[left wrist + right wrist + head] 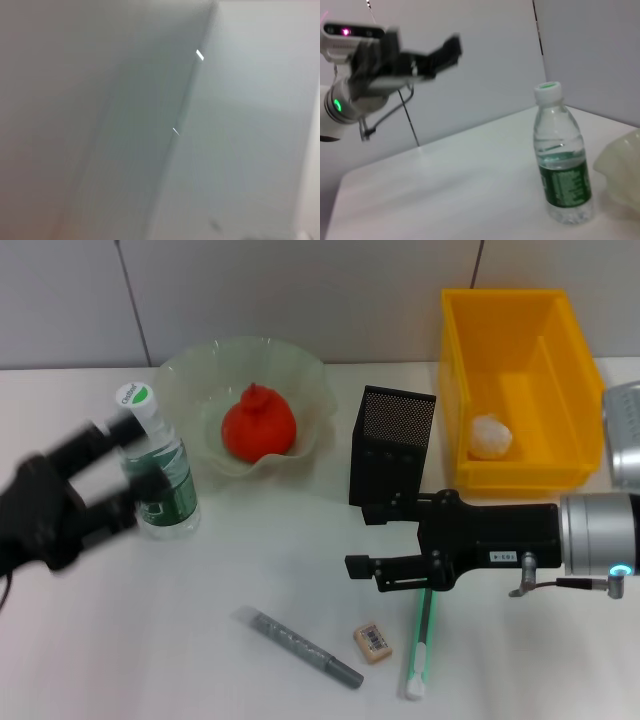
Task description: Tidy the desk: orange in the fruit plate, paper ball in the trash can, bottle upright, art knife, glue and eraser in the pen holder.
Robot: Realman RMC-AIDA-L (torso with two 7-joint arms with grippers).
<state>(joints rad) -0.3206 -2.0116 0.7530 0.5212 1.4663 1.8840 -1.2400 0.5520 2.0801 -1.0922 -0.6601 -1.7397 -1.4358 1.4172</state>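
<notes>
Right gripper (385, 571): open, empty, over art knife (421, 642) near desk's (250, 570) front edge; I feared knocking eraser (372, 642).

Left tool (118, 475): fingers spread apart, raised at the desk's left edge.
Right tool (365, 540): fingers parted, reaching in from the desk's right edge.
</notes>
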